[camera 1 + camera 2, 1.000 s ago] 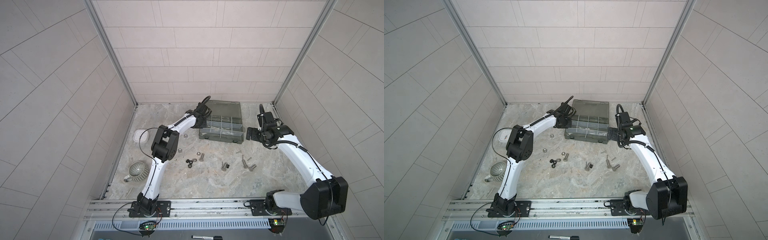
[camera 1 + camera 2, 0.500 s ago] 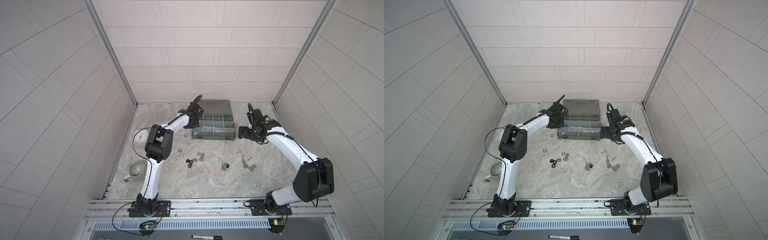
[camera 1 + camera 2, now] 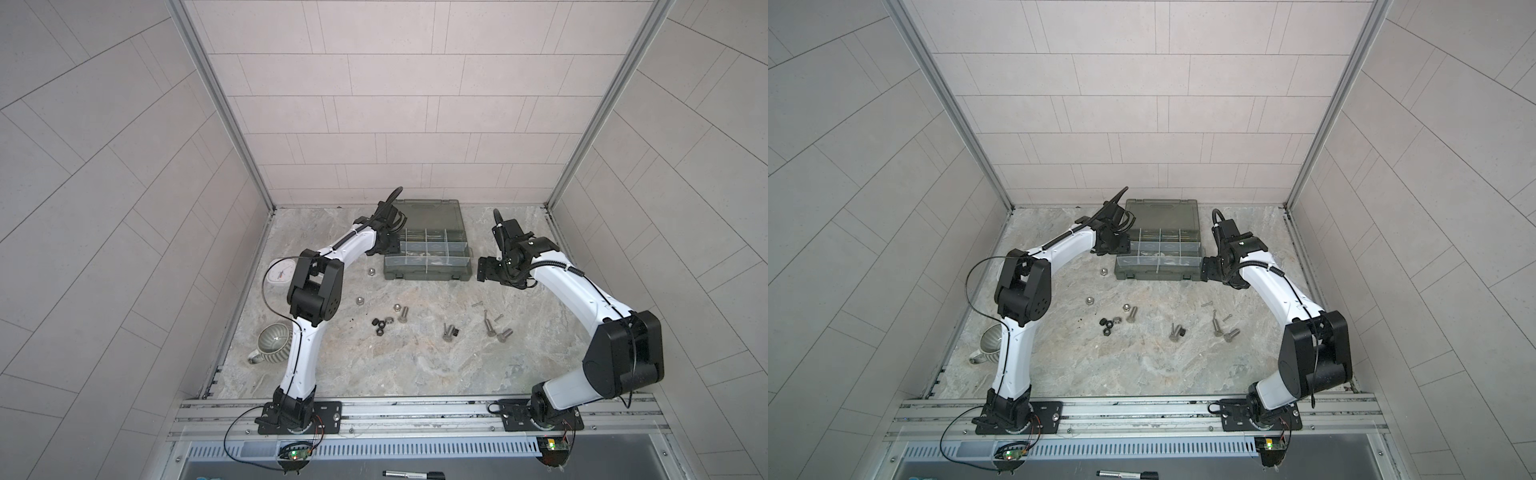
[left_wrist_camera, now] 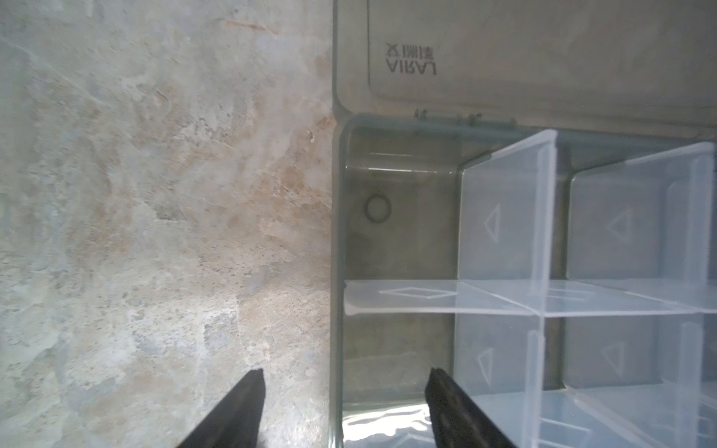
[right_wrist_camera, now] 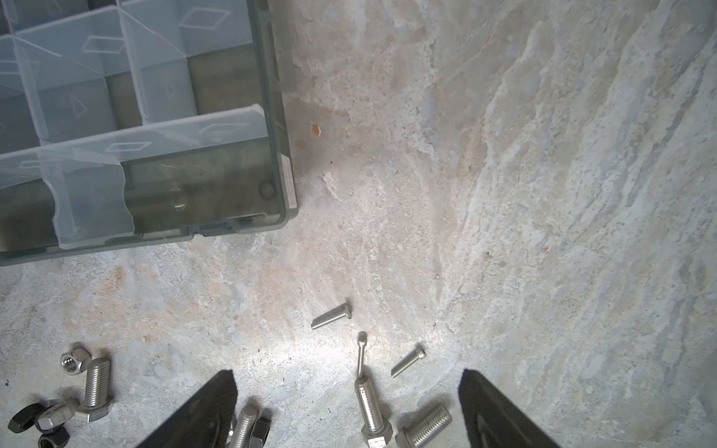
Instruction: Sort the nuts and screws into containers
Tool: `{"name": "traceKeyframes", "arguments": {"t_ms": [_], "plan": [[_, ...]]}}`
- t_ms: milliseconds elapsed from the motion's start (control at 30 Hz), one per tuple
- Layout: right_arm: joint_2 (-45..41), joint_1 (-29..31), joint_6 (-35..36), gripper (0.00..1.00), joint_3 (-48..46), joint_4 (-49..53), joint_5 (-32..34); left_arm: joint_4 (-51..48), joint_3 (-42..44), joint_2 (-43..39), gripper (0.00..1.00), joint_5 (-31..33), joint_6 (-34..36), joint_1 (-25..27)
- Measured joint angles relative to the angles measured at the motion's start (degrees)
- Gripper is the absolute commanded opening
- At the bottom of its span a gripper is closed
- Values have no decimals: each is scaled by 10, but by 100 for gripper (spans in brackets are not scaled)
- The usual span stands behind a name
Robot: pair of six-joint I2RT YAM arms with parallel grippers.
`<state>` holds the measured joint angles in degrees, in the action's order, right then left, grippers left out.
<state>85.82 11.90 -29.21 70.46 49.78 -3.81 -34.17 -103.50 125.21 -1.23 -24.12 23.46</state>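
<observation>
The containers are clear-walled compartments in a dark grey-green case with its lid laid open behind. My left gripper is open, its fingers standing either side of the case's left wall without touching it. My right gripper is open and empty by the case's right front corner. Thick screws and thin screws lie loose on the table. Silver nuts and black nuts lie scattered nearer the front.
A white clock and a ribbed mug stand by the left wall, beside my left arm. A black marker pen lies below the front rail. Walls close in the table on three sides.
The case slid left and squared up while my left gripper was shut on its wall. That gripper has now opened. My right gripper moved left to the case's corner.
</observation>
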Motion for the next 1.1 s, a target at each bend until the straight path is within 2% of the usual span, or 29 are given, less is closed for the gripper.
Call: {"name": "traceKeyframes", "arguments": {"t_ms": [267,400,567,800,1100], "plan": [[0,0,0,90,-10,9,-15,-4,96,-140,74,22,17,-2],[-1,9,8,99,-16,15,-24,-11,157,-194,74,37,18,-8],[-5,61,32,99,-6,29,-29,-16,237,-215,87,30,10,-30],[-9,141,66,99,49,51,-31,-8,307,-242,88,25,-5,-42],[-11,148,99,99,94,87,-33,27,341,-261,86,30,-16,-41]]}}
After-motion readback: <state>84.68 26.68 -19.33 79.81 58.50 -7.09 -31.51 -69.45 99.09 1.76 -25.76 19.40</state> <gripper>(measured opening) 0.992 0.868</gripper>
